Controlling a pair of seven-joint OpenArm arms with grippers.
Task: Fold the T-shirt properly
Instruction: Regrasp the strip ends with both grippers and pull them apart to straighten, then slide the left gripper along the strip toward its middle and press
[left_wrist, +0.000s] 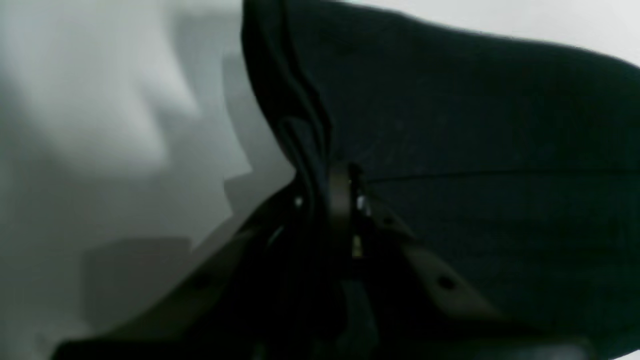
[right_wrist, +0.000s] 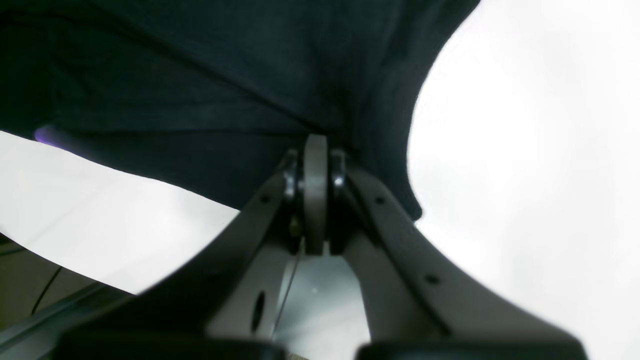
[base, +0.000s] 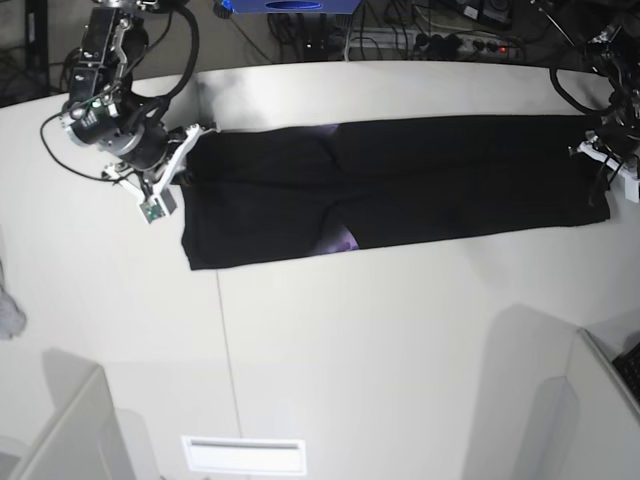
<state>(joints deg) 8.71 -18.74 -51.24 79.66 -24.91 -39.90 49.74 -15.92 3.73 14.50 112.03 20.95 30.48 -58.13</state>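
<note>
The T-shirt (base: 400, 185) is lying stretched out as a long black band across the far half of the white table (base: 330, 340), running from one side almost to the other, with its near edge sloping slightly and a faint purple patch peeking out at the fold near the middle of that edge. In both wrist views the dark cloth (left_wrist: 475, 150) is filling most of the left frame and the upper left of the right one, gathering into creases at each end where it is being pinched, while its free edge (right_wrist: 150, 165) is showing against the pale surface
</note>
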